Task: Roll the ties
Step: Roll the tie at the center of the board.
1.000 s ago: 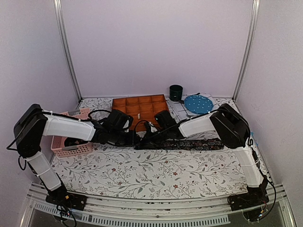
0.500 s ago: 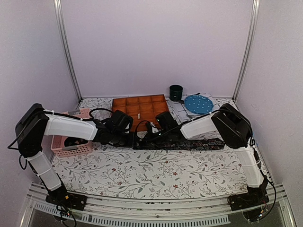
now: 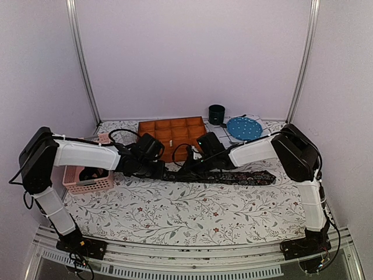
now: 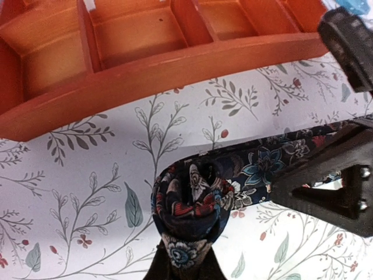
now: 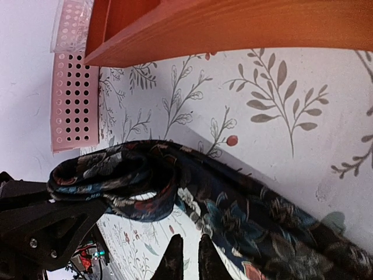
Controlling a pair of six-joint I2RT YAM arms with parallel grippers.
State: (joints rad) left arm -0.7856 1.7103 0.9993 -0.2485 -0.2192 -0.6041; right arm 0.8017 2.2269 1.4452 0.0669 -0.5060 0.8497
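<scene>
One dark floral tie (image 3: pixel 233 177) lies left to right on the flowered table, in front of the orange tray. Its pointed wide end is at the right. Its left end is wound into a small roll (image 4: pixel 192 201). My left gripper (image 3: pixel 158 171) is shut on that roll, as the left wrist view (image 4: pixel 183 265) shows. My right gripper (image 3: pixel 187 168) hovers just right of the roll. In the right wrist view its fingers (image 5: pixel 187 256) are almost together with nothing between them, and the tie (image 5: pixel 262 221) passes beside them. No other tie shows.
An orange compartment tray (image 3: pixel 172 133) stands just behind both grippers. A pink perforated basket (image 3: pixel 87 175) is at the left under the left arm. A blue dotted plate (image 3: pixel 243 127) and a dark cup (image 3: pixel 217 114) are at the back right.
The left wrist has shifted a little to the left and the right wrist a little to the right, and the right arm's elbow has swung right. The left gripper still holds the rolled end.
</scene>
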